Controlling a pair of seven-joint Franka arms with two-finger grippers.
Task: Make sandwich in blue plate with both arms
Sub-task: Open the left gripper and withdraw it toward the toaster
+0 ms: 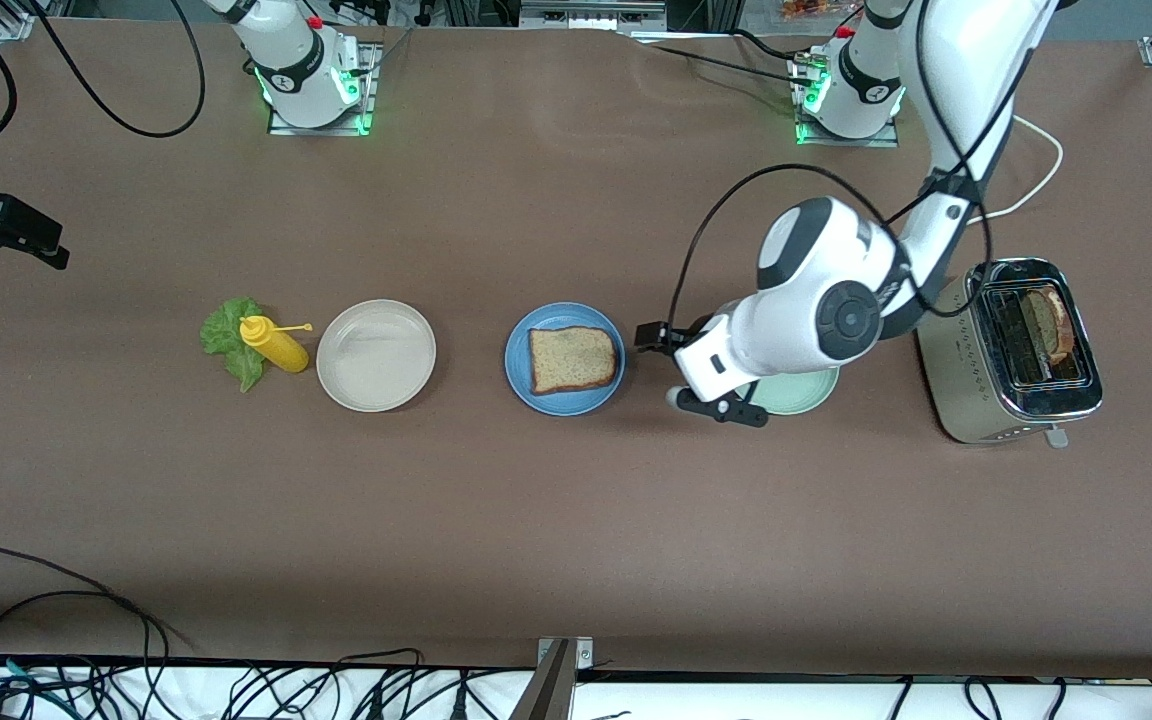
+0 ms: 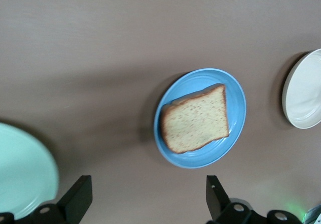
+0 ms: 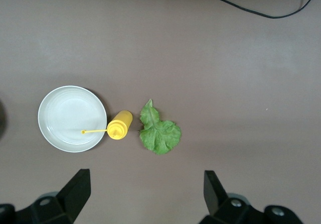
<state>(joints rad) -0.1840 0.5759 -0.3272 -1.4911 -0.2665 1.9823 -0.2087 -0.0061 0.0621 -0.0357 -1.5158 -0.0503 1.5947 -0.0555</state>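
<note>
One toast slice (image 1: 573, 359) lies on the blue plate (image 1: 520, 375); both the left gripper (image 2: 148, 199) and right gripper (image 3: 145, 194) hang spread and empty, so the lettuce leaf (image 3: 159, 133) toward the right arm's end of the tabletop seems next.

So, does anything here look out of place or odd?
Only the lettuce leaf: it lies on the bare table beside the yellow bottle, not on a plate. The toast slice sits flat on the blue plate. Nothing is spilled.
</note>
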